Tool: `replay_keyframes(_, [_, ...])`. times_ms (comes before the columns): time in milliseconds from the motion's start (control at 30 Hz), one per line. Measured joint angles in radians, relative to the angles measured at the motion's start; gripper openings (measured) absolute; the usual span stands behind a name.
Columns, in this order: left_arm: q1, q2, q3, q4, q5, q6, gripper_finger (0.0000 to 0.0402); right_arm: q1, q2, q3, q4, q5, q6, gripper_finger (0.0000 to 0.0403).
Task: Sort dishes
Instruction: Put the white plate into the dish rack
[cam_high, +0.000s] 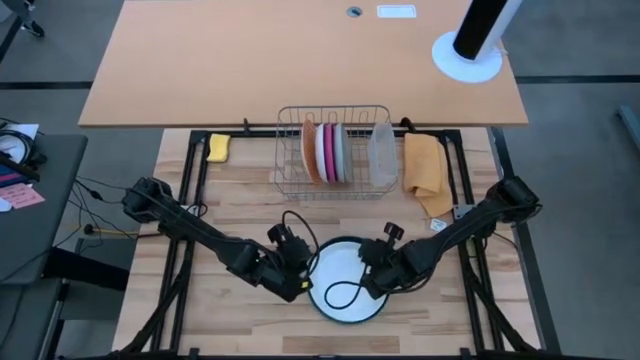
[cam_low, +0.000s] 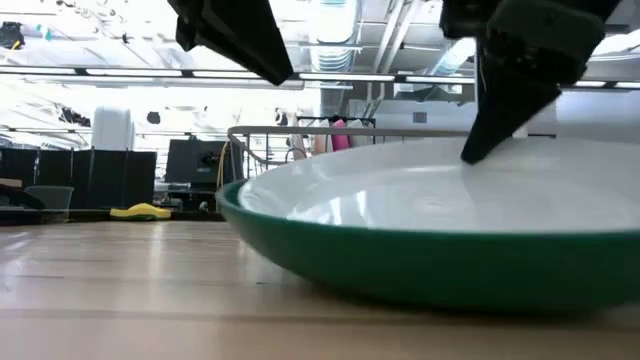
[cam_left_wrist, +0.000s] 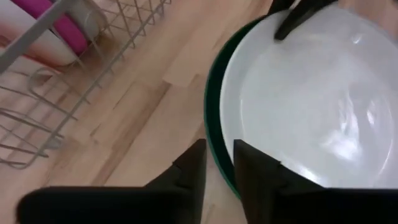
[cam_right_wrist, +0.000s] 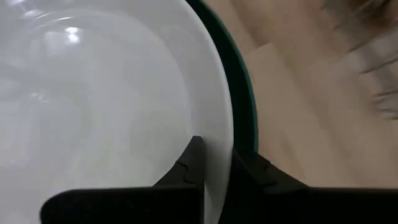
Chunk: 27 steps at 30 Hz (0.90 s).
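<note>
We are working over the counter (cam_high: 240, 330), where the rack (cam_high: 334, 150) is standing near the far edge, middle. In it, upright on edge, the orange plate (cam_high: 309, 152), the white plate (cam_high: 320, 150), the pink plate (cam_high: 329, 152) and the grey plate (cam_high: 340, 152) are standing side by side, with a tub (cam_high: 381, 152) at the rack's right end. A cloth (cam_high: 424, 168) is lying just right of the rack and a sponge (cam_high: 218, 148) near the far left corner. The green plate (cam_high: 347, 281) is lying flat near the front edge, middle, a white plate in it. Our right gripper (cam_right_wrist: 214, 163) is straddling that white plate's right rim, its jaws clamped on the rim, one inside and one outside. Our left gripper (cam_left_wrist: 219, 157) is hovering at the plate's left rim, jaws slightly apart, gripping nothing.
</note>
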Motion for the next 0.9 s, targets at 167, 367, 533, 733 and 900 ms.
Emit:
replay_keyframes(167, [0.007,-0.003,0.0,-0.02,-0.05,-0.017,0.0109,-0.009,0.0,0.107,-0.146,0.051,-0.044,0.0039])
replay_keyframes(367, [0.007,-0.005,0.0,-0.019,-0.065,-0.03,0.0116,-0.024,0.0,0.198,-0.193,0.08,-0.12,0.0018])
replay_keyframes(533, [0.009,-0.005,0.0,-0.02,-0.119,-0.023,0.0117,-0.028,0.0,0.252,-0.233,0.102,-0.152,0.001])
replay_keyframes(733, [0.024,-0.005,0.0,-0.019,-0.14,-0.022,0.0117,-0.033,0.0,0.265,-0.266,0.106,-0.152,0.0009])
replay_keyframes(900, [0.021,-0.013,0.0,-0.019,-0.152,-0.004,0.0117,-0.033,0.0,0.266,-0.274,0.107,-0.151,0.0009])
